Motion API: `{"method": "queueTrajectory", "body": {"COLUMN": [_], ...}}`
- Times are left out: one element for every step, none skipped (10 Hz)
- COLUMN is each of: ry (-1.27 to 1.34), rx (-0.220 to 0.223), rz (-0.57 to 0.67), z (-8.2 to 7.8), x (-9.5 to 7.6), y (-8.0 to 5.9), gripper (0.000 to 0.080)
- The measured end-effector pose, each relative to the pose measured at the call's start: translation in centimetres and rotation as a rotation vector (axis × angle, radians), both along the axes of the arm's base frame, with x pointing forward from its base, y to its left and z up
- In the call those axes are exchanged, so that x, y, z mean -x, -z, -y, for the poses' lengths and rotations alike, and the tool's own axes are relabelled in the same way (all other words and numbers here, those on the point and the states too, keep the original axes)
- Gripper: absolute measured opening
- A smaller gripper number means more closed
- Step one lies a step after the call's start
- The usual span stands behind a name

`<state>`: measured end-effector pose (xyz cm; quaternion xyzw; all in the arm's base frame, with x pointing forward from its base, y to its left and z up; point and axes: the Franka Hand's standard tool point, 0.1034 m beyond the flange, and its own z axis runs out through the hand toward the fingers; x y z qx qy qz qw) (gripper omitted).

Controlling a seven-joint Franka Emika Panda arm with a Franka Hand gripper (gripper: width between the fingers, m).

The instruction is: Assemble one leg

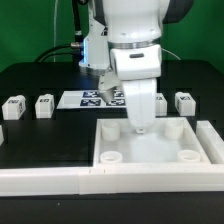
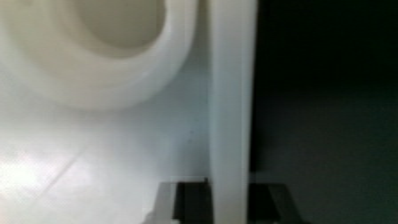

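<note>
Panel being positioned; no leg picked up yet.

On the exterior view's left, the far-left leg (image 1: pixel 12 107) and second leg (image 1: pixel 45 105) stand loose on the counter (image 1: pixel 40 80). Next comes the marker board (image 1: pixel 88 98). At centre the gripper (image 1: pixel 141 126) is down at the far edge of the panel (image 1: pixel 150 145), near a socket (image 1: pixel 112 128). In the wrist view its fingers (image 2: pixel 182 200) straddle that edge, too blurred to tell clamped from released. The right leg (image 1: pixel 184 101) sits just beyond the panel. The step looks like panel seating. The next move would call for sliding the panel right against the side rail, then letting go, lifting clear, grasping one leg upright and carrying it to a socket.
</note>
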<state>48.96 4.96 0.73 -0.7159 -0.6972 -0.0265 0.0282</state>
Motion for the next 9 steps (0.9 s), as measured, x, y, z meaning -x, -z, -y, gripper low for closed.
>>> {"method": "queueTrajectory", "body": {"ry": [-0.012,-0.038,-0.053,-0.053,-0.051,-0.05,-0.05,-0.049,-0.048], "rx": [-0.001,0.0,0.0,-0.001,-0.001,-0.001,-0.001,-0.001,-0.001], "rz": [-0.001,-0.007,-0.01,-0.011,-0.011,-0.011,-0.011,-0.012,-0.012], "z": [-0.44,-1.07,-1.12,-1.18,-1.2,-1.18,-1.14,-1.09,-1.05], "x": [-0.08,-0.11,-0.12,-0.11,-0.11,-0.1,-0.09,-0.09,-0.09], "y": [0.01,0.14,0.17,0.17,0.17,0.18,0.2,0.21,0.22], "gripper": [0.0059,0.0059,0.0059,0.0059,0.0059,0.0059,0.0059,0.0281,0.0281]}}
